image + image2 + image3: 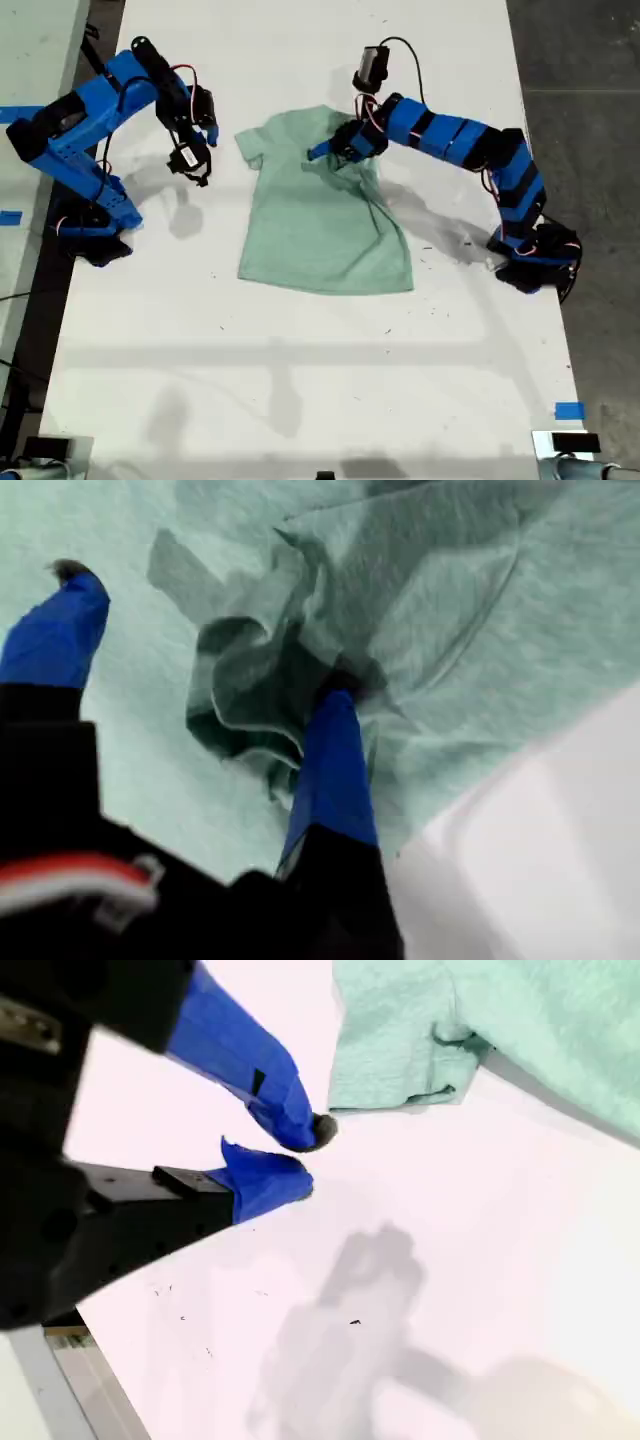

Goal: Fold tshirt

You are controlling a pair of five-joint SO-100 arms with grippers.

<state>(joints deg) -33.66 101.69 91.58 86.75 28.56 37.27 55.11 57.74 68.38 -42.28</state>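
On the white table (300,380) the tshirt (320,225) lies mid-table, its upper part bunched. Our first gripper (335,150), reaching in from the exterior view's right, has its jaws spread over the crumpled cloth, one finger (335,770) pressed into a fold. Our second gripper (300,1155) hangs nearly closed and empty just beside a sleeve (390,1050).

occluded: tshirt (300,670) folds bury one end-effector fingertip (first wrist view)

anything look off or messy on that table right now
The pale mint-green cloth t-shirt is bunched into a crumpled wad near its collar, where my first gripper digs in with jaws apart; the rest lies flat. Nothing else stands out.
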